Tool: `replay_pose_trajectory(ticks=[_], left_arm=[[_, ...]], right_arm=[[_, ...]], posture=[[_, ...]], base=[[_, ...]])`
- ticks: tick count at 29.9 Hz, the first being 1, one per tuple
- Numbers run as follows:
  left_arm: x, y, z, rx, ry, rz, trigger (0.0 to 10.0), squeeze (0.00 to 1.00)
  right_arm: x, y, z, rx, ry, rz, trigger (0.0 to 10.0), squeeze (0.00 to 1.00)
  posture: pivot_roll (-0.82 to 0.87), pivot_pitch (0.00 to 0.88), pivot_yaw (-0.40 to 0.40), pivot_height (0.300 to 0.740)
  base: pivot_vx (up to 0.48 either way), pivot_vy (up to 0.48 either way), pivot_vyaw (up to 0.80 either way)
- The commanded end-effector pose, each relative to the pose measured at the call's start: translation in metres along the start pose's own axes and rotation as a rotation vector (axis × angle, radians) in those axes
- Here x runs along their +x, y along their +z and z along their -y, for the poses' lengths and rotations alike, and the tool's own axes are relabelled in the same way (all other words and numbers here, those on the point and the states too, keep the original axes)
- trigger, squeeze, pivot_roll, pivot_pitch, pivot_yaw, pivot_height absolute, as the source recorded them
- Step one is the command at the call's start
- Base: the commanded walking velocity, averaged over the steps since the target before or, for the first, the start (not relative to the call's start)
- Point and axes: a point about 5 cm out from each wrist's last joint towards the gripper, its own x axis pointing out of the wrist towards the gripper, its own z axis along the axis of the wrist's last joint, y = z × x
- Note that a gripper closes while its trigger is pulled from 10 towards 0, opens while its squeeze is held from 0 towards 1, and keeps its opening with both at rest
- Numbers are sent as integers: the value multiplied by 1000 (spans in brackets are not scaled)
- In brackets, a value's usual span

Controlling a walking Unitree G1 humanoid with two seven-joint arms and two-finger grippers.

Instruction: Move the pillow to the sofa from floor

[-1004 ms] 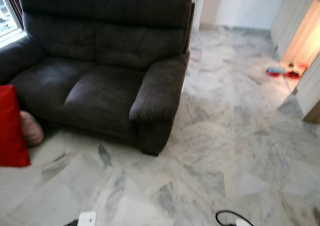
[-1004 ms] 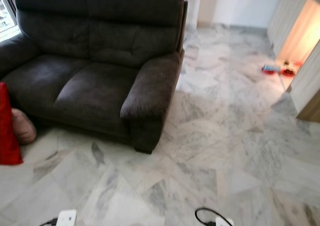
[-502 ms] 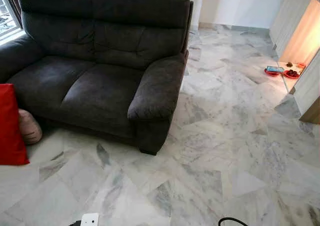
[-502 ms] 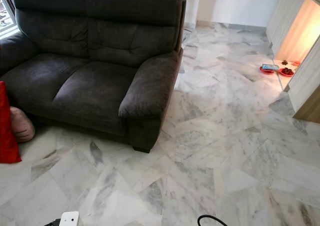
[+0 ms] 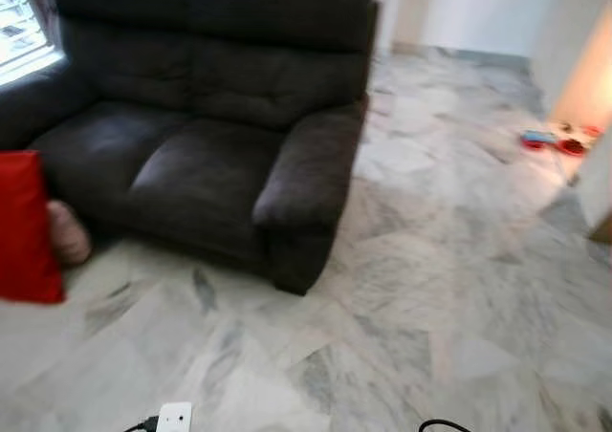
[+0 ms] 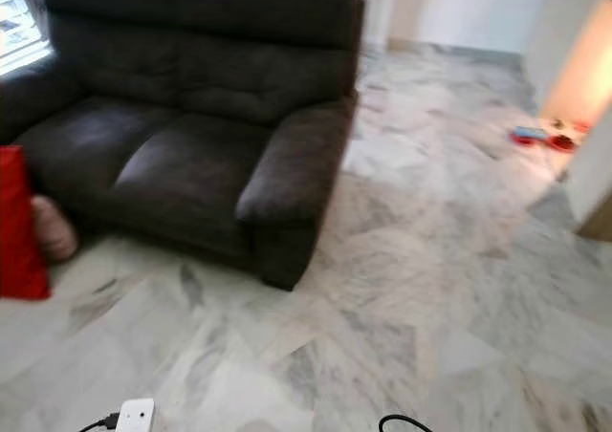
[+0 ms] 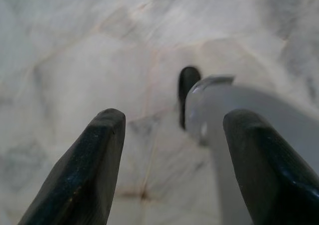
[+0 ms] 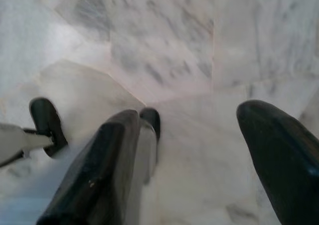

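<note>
Red pillow [image 5: 27,226] is seen upright on the floor [image 5: 430,289] beside the sofa [image 5: 210,117], well apart from both end effectors; left end effector [image 7: 172,150] and right end effector [image 8: 199,160] are held open, empty.

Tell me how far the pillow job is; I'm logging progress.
Nothing is done yet: the red pillow stands on the floor by the sofa. In hand: nothing, since the left gripper and right gripper hang open over the floor. Left: approach, grasp, place.
</note>
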Motion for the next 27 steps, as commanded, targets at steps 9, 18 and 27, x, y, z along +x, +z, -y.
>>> replay_pose_trajectory(ticks=[9, 18, 27], left_arm=[[0, 2, -3, -4, 9, -5, 10000, 0], [0, 2, -3, -9, 8, -4, 10000, 0], [0, 1, -3, -11, 9, -6, 10000, 0]], right_arm=[[0, -1, -4, 20, 7, 1, 10000, 0], [0, 0, -4, 21, 8, 2, 10000, 0], [0, -1, -4, 22, 6, -1, 10000, 0]], posture=[[-70, 0, -26, 740], [-70, 0, -28, 740], [-70, 0, -28, 740]], base=[[0, 286, 0], [0, 285, 0], [0, 294, 0]])
